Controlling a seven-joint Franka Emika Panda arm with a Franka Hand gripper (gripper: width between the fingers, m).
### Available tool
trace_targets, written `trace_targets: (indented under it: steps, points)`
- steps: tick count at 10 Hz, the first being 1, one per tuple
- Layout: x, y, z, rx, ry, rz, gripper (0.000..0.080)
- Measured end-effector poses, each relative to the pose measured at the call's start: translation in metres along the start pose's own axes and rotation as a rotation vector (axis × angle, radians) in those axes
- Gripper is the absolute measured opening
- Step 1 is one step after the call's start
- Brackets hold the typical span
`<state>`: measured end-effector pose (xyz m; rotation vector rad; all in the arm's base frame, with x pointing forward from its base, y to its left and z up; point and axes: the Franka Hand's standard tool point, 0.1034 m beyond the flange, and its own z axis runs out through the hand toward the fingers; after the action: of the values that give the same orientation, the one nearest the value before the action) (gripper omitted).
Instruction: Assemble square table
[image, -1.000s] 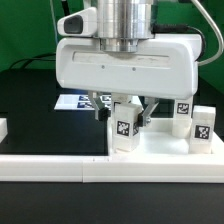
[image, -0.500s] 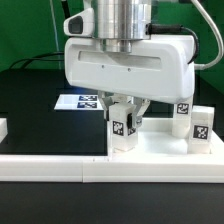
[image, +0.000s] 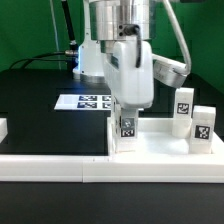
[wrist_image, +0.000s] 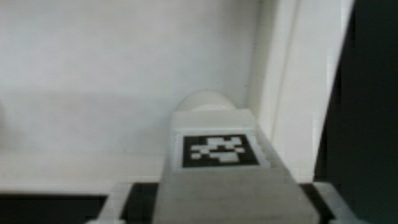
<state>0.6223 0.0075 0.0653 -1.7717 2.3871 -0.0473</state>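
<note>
My gripper (image: 127, 117) is shut on a white leg (image: 127, 128) with a black-and-white tag. It holds the leg upright at the corner of the white tabletop (image: 158, 146) on the exterior view's left, low over or on its surface. In the wrist view the leg (wrist_image: 217, 148) fills the gap between the two fingers (wrist_image: 132, 202) of my gripper (wrist_image: 228, 203). The tabletop floor (wrist_image: 107, 90) and its raised rim (wrist_image: 285, 80) lie beyond it. Two more tagged legs (image: 184, 109) (image: 203, 126) stand at the tabletop's far side, on the exterior view's right.
The marker board (image: 84, 101) lies on the black table behind the tabletop. A long white rail (image: 55, 166) runs along the front edge. A small white block (image: 3, 128) sits at the exterior view's left edge.
My gripper has turned about its vertical axis, so its narrow side now faces the exterior camera. The held leg has stayed at the tabletop corner.
</note>
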Motion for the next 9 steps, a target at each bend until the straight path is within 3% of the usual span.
trace_targets:
  steps: [2, 4, 5, 6, 8, 9]
  points:
    - [-0.002, -0.001, 0.001, 0.050, -0.030, 0.380, 0.0290]
    - [-0.001, -0.001, 0.001, 0.052, -0.023, 0.331, 0.0299]
    - [-0.001, -0.001, 0.001, 0.050, -0.023, 0.322, 0.0474]
    - [-0.006, 0.001, -0.003, 0.011, -0.028, 0.069, 0.0609]
    - [-0.013, 0.002, -0.003, 0.018, -0.025, -0.339, 0.0637]
    - [-0.012, 0.001, -0.003, 0.018, -0.023, -0.405, 0.0647]
